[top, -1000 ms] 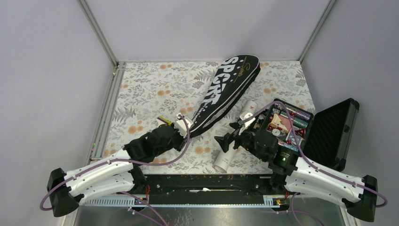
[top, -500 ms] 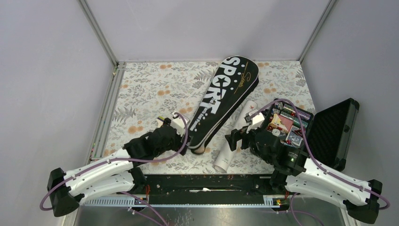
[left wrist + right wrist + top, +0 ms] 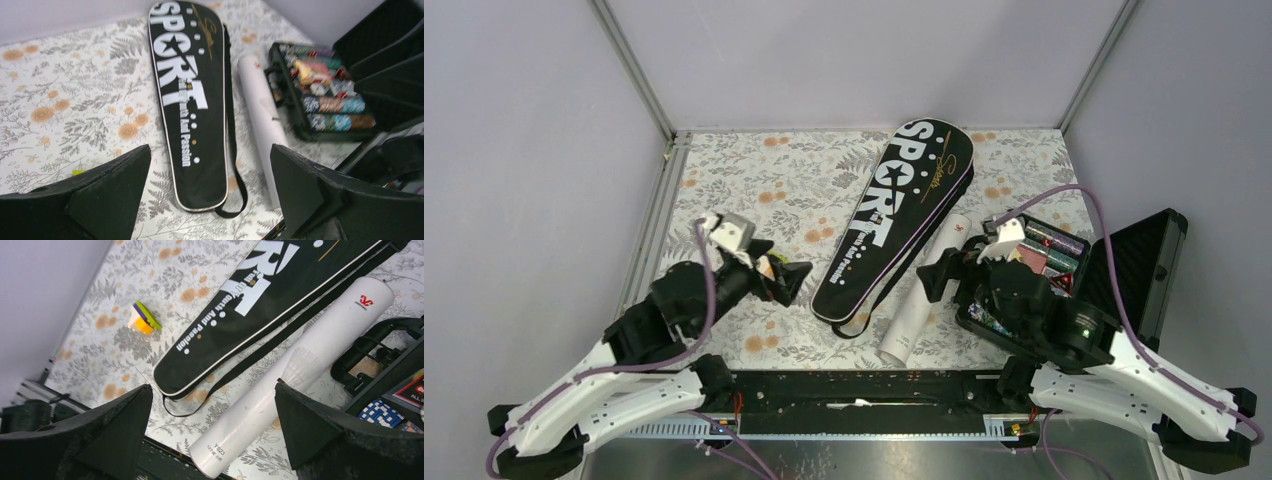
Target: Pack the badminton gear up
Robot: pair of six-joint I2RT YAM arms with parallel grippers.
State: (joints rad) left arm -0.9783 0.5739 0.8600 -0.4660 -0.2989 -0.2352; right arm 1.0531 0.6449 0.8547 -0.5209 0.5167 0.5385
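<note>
The black bag (image 3: 892,215) lettered "SPORT" lies flat on the flowered table, its narrow end toward me; it also shows in the left wrist view (image 3: 192,100) and the right wrist view (image 3: 260,305). A long white tube (image 3: 919,305) lies beside the bag's right edge (image 3: 280,395) (image 3: 260,115). A ribbed white shape like a shuttlecock (image 3: 301,366) shows at the tube's middle. My left gripper (image 3: 786,278) (image 3: 209,167) hovers open, left of the bag's narrow end, holding nothing. Open and empty, my right gripper (image 3: 936,280) (image 3: 214,405) is above the tube.
An open black hard case (image 3: 1139,270) with colourful wrapped items stands at the right, close to the tube (image 3: 320,95). A small yellow, purple and orange object (image 3: 144,318) lies on the table left of the bag. Metal rails line the left table edge (image 3: 652,225).
My left gripper opened, let go of the bag's narrow end and drew back to the left. The bag settled flat. The right arm pulled back slightly to the right.
</note>
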